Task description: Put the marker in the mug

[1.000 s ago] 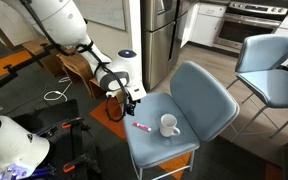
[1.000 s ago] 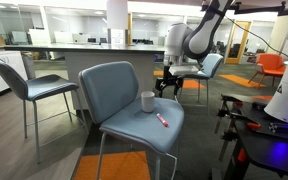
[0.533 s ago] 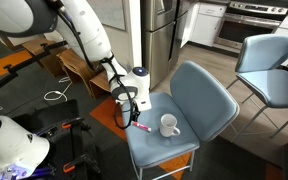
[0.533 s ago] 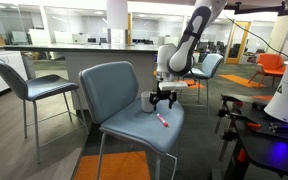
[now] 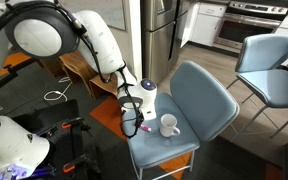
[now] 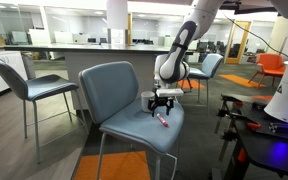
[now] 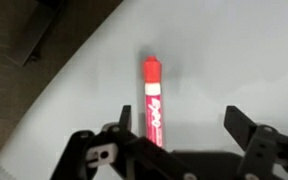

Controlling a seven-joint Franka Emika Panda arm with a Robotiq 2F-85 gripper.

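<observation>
The marker looks like glossy red plastic with a printed label. The chair is smooth, matt grey-blue cloth on thin metal legs. The mug is shiny white ceramic. The gripper is matt black.

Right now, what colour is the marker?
The marker is red with pale lettering; the wrist view shows it best.

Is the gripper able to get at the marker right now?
Probably yes: the gripper hangs open just above the marker, nothing covers it, and the mug stands off to one side.
</observation>
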